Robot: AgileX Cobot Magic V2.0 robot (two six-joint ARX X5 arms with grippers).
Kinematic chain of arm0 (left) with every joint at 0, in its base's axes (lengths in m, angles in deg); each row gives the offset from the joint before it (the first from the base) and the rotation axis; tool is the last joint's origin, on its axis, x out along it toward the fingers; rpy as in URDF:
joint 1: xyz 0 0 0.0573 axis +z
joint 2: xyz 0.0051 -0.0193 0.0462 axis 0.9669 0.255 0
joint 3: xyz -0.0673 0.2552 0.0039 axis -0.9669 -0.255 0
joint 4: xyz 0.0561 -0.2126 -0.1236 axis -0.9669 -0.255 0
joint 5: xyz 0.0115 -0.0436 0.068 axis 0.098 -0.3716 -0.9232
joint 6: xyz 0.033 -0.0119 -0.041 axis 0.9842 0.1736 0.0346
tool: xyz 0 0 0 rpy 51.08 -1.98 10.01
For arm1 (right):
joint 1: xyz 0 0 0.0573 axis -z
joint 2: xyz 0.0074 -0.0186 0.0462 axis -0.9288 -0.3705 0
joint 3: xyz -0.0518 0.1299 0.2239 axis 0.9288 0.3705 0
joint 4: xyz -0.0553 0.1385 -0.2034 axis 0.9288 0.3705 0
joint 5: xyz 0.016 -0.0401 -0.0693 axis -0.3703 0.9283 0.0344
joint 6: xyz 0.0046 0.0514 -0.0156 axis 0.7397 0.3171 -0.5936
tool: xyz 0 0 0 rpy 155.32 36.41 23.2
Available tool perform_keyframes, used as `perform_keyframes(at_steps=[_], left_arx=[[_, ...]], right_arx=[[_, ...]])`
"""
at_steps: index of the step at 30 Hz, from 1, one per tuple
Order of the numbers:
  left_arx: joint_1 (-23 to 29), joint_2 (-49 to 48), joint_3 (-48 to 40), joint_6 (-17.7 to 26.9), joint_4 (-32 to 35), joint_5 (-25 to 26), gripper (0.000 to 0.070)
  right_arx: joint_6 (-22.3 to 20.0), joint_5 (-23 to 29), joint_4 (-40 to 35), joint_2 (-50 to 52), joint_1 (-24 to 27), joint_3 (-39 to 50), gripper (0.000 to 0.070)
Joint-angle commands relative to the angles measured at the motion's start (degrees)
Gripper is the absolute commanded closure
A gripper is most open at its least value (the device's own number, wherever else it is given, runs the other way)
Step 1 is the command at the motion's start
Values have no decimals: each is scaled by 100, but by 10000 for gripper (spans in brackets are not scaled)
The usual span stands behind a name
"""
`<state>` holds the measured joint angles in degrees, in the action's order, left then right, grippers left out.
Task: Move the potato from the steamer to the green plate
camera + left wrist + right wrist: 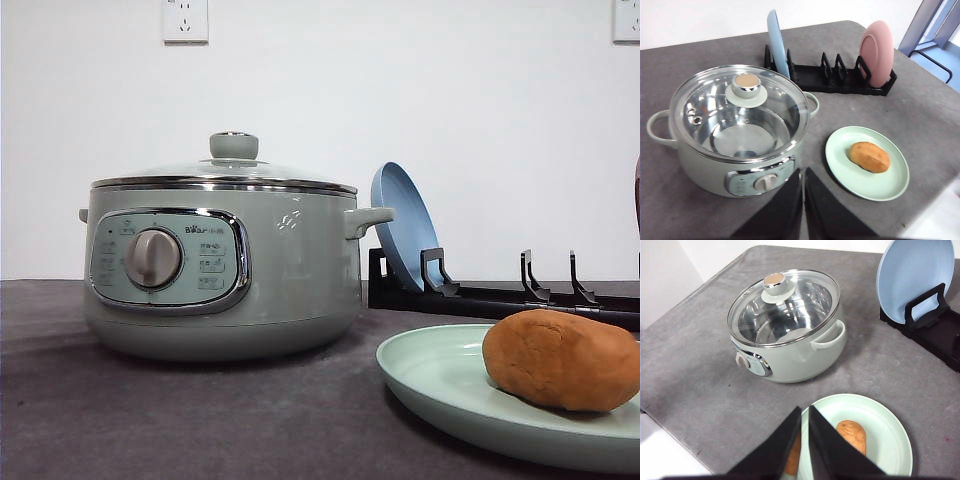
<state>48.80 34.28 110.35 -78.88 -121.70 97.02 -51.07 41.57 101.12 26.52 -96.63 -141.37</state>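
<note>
Potato [869, 156] lies on the green plate [860, 185], off-centre toward one side, on the grey table [920, 115] beside the steamer [705, 170]. Steamer's glass lid [737, 112] is on, its steel bowl showing bare through the glass. Behind, a black rack [840, 80] holds a blue plate [776, 42] and a pink plate [877, 50] on edge. Left gripper [803, 200] and right gripper [805, 440] both have fingers pressed together, holding nothing.
</note>
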Motion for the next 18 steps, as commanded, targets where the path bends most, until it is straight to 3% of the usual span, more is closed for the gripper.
perform_keyframes(at_steps=[1,6,8,14,18], left_arx=[[100,25,-39,46,160,11,700],[795,-247,-842,108,861,10,700],[1169,-484,-1413,297,1417,9,700],[2033,-1300,-3379,324,3169,-5,700],[2317,-1823,-4587,271,4162,-387,700]], right_arx=[[-30,1,-59,-20,-32,-59,686],[-31,1,-59,-20,-31,-59,686],[-31,1,-59,-20,-31,-59,686],[-31,1,-59,-20,-31,-59,686],[-31,1,-59,-20,-32,-59,686]])
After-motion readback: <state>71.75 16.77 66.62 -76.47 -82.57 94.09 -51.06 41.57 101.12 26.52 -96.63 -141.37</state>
